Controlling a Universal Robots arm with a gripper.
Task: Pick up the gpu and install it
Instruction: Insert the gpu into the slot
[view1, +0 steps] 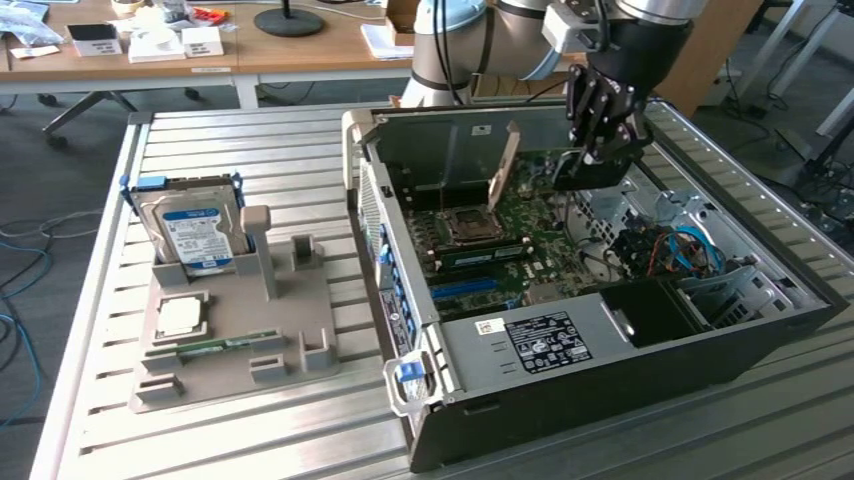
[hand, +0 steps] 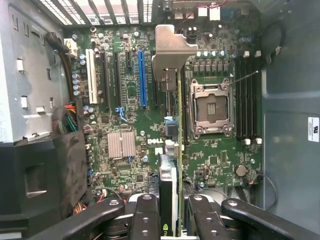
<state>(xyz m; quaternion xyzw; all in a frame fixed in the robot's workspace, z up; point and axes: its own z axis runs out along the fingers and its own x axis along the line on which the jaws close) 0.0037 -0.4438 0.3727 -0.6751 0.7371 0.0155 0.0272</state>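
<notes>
1. Arm (view1: 641, 40): reaches down from above into the open computer case (view1: 747, 330), wrist pointing at the motherboard (hand: 125, 120).
2. Gripper (hand: 175, 222): black fingers (hand: 147, 215) stand partly apart, pressed against the two faces of the gpu and clamped on it. In the exterior view the gripper (view1: 601, 150) hangs over the case's far half.
3. Gpu (hand: 179, 150): held edge-on to the board, green card edge running beside the CPU socket (hand: 210, 107), silver end bracket towards the case's slotted wall. Whether it is seated in a slot cannot be told.
4. Hard drive (view1: 194, 235): upright in a grey holder (view1: 240, 330) on the slatted table (view1: 80, 400), well apart from the case.
</notes>
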